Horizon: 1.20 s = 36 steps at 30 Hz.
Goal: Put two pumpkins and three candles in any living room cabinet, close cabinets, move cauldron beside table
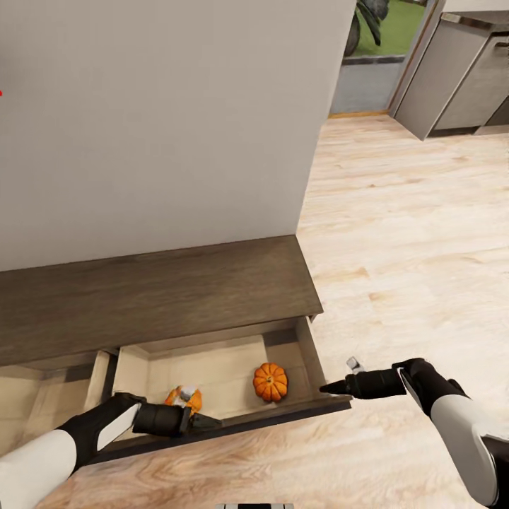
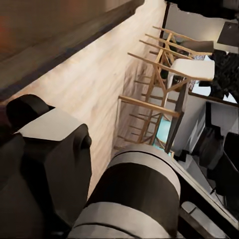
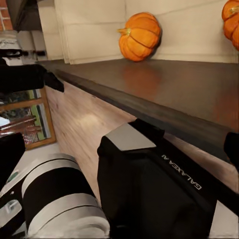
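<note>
The long dark brown cabinet (image 1: pixel 162 290) stands against the wall with a pale beige drawer (image 1: pixel 312 353) pulled out. Two orange pumpkins lie in the drawer. One pumpkin (image 1: pixel 270 382) (image 3: pixel 141 36) sits towards the right. The other pumpkin (image 1: pixel 186 399) (image 3: pixel 231 22) is partly hidden behind my left gripper. My left gripper (image 1: pixel 212 423) rests at the drawer's front edge, open and holding nothing. My right gripper (image 1: pixel 324 387) is open and points at the drawer's front right corner. The candles and the cauldron are out of view.
A second open compartment (image 1: pixel 42 403) lies left of the drawer. Light wood floor (image 1: pixel 410 268) spreads to the right towards grey kitchen units (image 1: pixel 452 78). A plain wall (image 1: pixel 155 120) rises behind the cabinet. Wooden chairs (image 2: pixel 159 99) stand behind me in the left wrist view.
</note>
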Available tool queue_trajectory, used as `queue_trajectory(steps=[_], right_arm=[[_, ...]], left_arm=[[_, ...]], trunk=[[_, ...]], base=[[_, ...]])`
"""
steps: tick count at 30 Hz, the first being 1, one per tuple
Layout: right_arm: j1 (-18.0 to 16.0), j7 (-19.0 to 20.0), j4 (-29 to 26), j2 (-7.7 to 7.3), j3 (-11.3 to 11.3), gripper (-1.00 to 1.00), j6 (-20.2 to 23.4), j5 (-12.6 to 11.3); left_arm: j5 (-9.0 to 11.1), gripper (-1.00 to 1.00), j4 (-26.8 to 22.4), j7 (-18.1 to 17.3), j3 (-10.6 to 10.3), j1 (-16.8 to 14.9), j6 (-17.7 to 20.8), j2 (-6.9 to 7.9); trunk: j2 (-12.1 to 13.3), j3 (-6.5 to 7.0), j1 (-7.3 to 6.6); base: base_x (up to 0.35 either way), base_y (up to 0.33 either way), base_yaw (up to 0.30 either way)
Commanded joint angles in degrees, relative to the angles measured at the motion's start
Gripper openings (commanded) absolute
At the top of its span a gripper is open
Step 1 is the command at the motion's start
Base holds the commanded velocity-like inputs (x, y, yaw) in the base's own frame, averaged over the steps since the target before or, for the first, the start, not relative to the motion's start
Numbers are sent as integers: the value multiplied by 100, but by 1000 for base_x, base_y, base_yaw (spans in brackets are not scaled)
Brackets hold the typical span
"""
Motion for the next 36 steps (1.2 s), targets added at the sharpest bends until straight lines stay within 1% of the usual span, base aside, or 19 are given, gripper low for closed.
queue_trajectory(steps=[1, 2, 4, 9, 10, 11, 14, 22, 24, 25, 26, 27, 29, 32, 33, 34, 35, 36], right_arm=[[9, 69, 0, -1, 35, 100, -11, 5], [22, 195, 0, -4, 100, 100, -25, 9], [35, 367, -6, -10, 202, 100, -39, 13], [43, 473, -1, 2, 285, 100, -48, 22], [43, 476, -1, 4, 293, 100, -49, 23], [47, 472, -1, 5, 296, 100, -49, 24], [46, 469, -1, 9, 301, 100, -49, 24], [50, 448, 0, 17, 302, 100, -76, 35], [53, 436, 1, 21, 302, 100, -178, 126], [86, 427, 3, 25, 302, 100, -294, 259], [170, 393, 6, 28, 302, 100, -441, 440], [229, 338, 5, 29, 302, 100, -501, 499], [315, 193, 2, 33, 302, 100, -593, 546], [470, -208, 3, 50, 299, 100, -904, 576], [617, -655, 7, 125, 295, 100, -1259, 588], [677, -878, 7, 162, 295, 100, -1381, 588], [731, -1125, 8, 196, 294, 100, -1483, 587], [781, -1399, 11, 232, 294, 100, -1564, 584]], left_arm=[[3, 100, -56, -5, -62, 6, -1, 2], [6, 100, -159, -10, -144, 14, -3, 6], [9, 100, -348, -17, -230, 23, -1, 12], [44, 100, -663, -11, -283, 28, 8, 20], [53, 100, -596, 3, -273, 29, 11, 23], [61, 100, -422, 5, -258, 29, 8, 20], [70, 100, -248, 5, -248, 29, 5, 14], [68, 100, -175, 22, -254, 38, -4, -42], [65, 100, -169, 33, -259, 45, 0, -50], [62, 100, -162, 57, -261, 62, 2, -75], [58, 100, -153, 155, -267, 99, -1, -115], [53, 100, -136, 243, -270, 133, -2, -140], [54, 100, -106, 397, -271, 199, -7, -198], [45, 100, -74, 788, -276, 297, -13, -280], [45, 100, -10, 1346, -279, 343, -135, -313], [48, 100, 46, 1608, -280, 383, -244, -357], [50, 100, 127, 1866, -280, 435, -376, -434], [49, 100, 247, 2117, -280, 491, -514, -544]], trunk=[[0, 1, 0], [0, 1, 0], [0, 1, 0], [0, 1, 0], [0, 1, 0], [0, 1, 0], [0, 1, 0], [0, 1, 0], [0, 1, 0], [0, 1, 0], [0, 1, 0], [0, 1, 0], [0, 1, 0], [0, 1, 0], [0, 1, 0], [0, 1, 0], [0, 1, 0], [0, 1, 0]], base=[[0, 0, -9], [0, 0, -6], [0, 0, -3], [0, 0, -1], [-112, 0, 0], [-243, 0, 0], [-296, 0, 0], [-290, 0, 0], [-157, 0, 0], [-63, 0, 0], [-26, 0, 0], [-16, 0, 0], [-9, 0, 0], [-4, 0, 0], [0, 0, 0], [0, 0, 0], [0, 0, 0], [0, 0, 0]])
